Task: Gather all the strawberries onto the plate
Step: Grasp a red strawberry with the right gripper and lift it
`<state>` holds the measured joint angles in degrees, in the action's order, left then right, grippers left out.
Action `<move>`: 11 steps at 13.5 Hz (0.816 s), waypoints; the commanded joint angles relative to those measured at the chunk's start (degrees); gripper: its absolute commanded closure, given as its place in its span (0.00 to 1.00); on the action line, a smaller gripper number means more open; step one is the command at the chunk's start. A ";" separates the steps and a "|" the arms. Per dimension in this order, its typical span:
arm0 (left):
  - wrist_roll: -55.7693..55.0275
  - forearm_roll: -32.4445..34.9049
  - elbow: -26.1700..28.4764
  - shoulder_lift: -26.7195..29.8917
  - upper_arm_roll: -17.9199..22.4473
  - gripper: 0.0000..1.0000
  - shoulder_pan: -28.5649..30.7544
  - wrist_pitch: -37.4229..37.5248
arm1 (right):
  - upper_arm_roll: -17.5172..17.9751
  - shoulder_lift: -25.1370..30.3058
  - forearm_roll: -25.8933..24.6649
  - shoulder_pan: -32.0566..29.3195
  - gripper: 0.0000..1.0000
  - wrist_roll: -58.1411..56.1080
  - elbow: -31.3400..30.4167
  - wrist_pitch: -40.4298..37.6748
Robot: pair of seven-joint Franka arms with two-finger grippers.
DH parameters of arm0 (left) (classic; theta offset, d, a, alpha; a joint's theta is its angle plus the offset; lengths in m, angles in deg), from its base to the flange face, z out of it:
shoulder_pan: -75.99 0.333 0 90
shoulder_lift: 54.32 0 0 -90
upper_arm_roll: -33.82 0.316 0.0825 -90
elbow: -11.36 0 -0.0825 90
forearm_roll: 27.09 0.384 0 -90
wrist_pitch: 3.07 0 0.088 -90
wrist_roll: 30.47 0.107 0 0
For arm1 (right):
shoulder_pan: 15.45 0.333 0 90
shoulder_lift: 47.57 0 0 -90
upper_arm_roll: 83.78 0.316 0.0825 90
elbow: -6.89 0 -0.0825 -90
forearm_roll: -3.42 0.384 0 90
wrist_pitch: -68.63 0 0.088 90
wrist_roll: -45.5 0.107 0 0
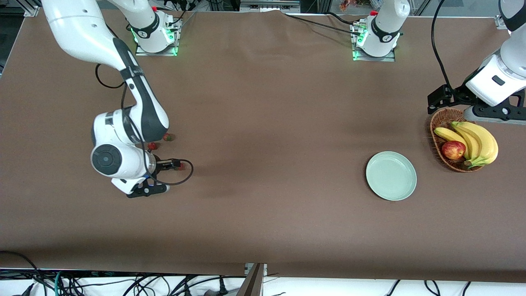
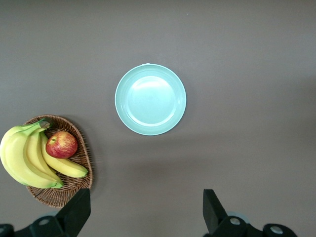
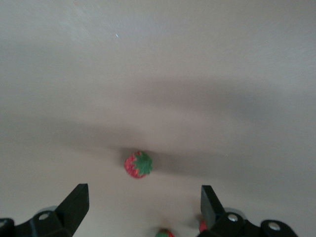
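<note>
Red strawberries (image 3: pixel 138 164), three, near the table's (image 1: pixel 263 230) right-arm end, partly hidden under the open right gripper (image 3: pixel 143 207), empty mint plate (image 1: pixel 391 175) beside one basket (image 1: pixel 435 135), left gripper (image 2: pixel 147 210) open above.

My front camera sits high, facing both bases. My left wrist camera looks straight down from high up; the plate (image 2: pixel 150 99) and basket (image 2: pixel 61 190) show ahead of its jaws, shared with the front view. My right wrist camera hangs low, a strawberry (image 3: pixel 138 164) on the table ahead of its open jaws
</note>
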<state>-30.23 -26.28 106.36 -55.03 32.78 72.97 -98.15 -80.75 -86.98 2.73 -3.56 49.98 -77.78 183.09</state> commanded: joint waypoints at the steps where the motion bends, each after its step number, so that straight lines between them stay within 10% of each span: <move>1: -0.59 -0.28 -0.69 0.00 -0.02 0.00 -0.14 0.51 | -0.04 1.62 0.60 -0.20 0.00 0.26 -7.86 7.34; 11: -0.68 -0.28 -0.69 -0.08 -0.19 0.00 -0.23 0.51 | 0.05 1.44 2.00 0.68 0.03 0.44 -15.18 16.94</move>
<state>-30.23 -26.28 106.36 -55.03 32.78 72.91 -98.15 -80.78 -87.24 3.28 -3.14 49.99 -90.98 198.96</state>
